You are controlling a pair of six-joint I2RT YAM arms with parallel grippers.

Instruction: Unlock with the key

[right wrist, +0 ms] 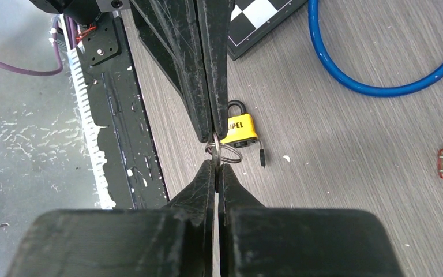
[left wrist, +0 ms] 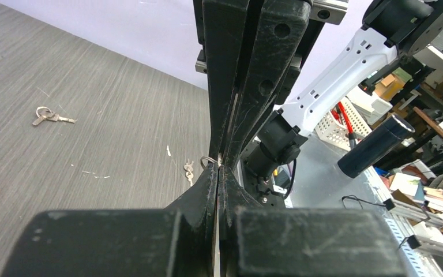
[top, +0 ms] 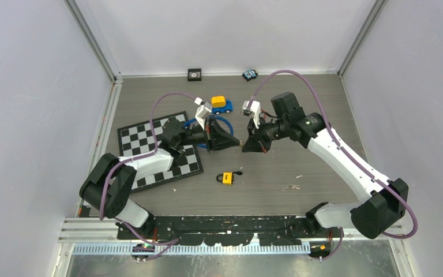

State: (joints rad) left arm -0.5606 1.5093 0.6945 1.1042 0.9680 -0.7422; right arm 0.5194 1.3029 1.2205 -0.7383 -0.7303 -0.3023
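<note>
Passing the key: the key ring (right wrist: 232,160) is held up off the table (top: 300,115), over the middle of the surface, right where the two sets of fingertips meet. A handover or regrip is probably being done so the key can be lined up better.
Left gripper (top: 236,143): clenched, fingers pressed flat together, with the ring caught at the very tips.
Right gripper (top: 246,145): clenched too, nipped onto the same ring from the opposite side.
Who's really carrying it: can't be told, both tips are closed on it at the same spot.
Key blade: hidden between the fingers, so its direction can't be read.
Padlock (right wrist: 239,128): the yellow one is lying flat, a bit toward the near edge from the meeting point, about mid-width. The shackle looks closed and it isn't touched by either gripper.
Why that matters: with both grippers tied up on the ring, the lock is left unsteadied. One side will likely have to be freed before any insertion is tried.
Containers: no box, tray or bin is seen on the table. The blue cable loop (right wrist: 380,92) is just a ring lying toward the far edge, beside the chessboard (top: 150,144) that sits toward the left edge.
Extras: a toy car (top: 221,104) is parked further toward the far edge.
</note>
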